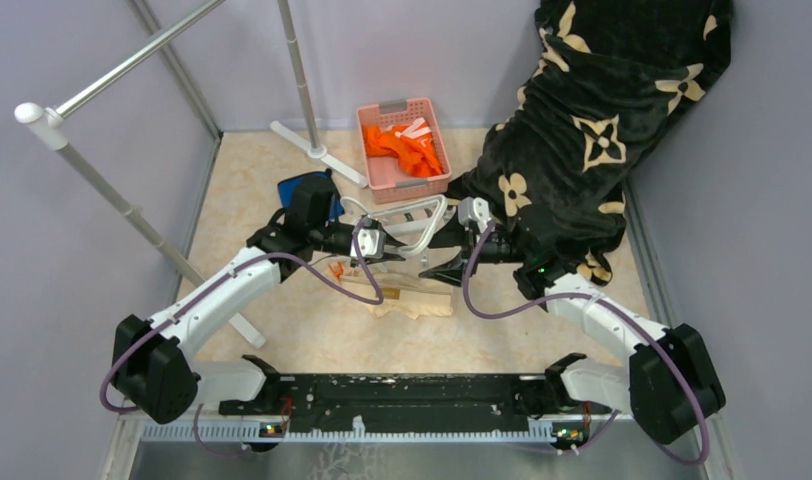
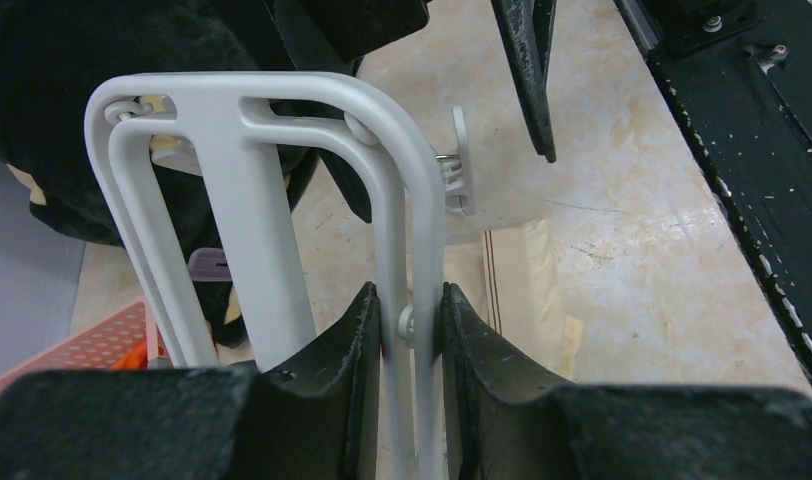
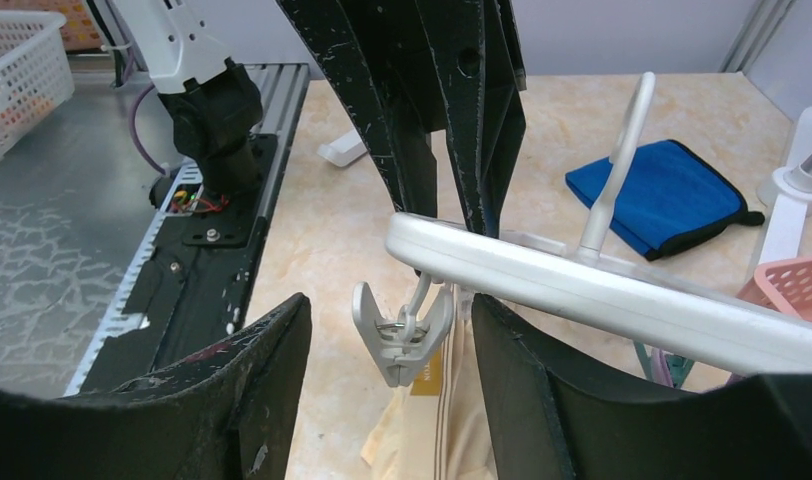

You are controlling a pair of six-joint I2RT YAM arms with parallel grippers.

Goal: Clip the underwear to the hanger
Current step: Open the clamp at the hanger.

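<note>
The white hanger (image 1: 419, 218) is held above the floor. My left gripper (image 2: 412, 322) is shut on two thin bars of the hanger (image 2: 244, 210). A small white clip (image 3: 399, 352) dangles closed from the hanger's edge bar (image 3: 582, 290). My right gripper (image 3: 390, 305) stands open around the clip without touching it. The peach underwear (image 1: 414, 300) lies flat on the floor below; its label and waistband (image 3: 452, 420) show just under the clip. From the left wrist view the clip (image 2: 460, 170) hangs beside the underwear (image 2: 530, 285).
A pink basket (image 1: 374, 178) with orange clothes stands at the back. A blue folded cloth (image 3: 662, 195) lies left of the hanger. A black flowered blanket (image 1: 592, 130) drapes at the right. The grey rack pole (image 1: 132, 212) slants at the left.
</note>
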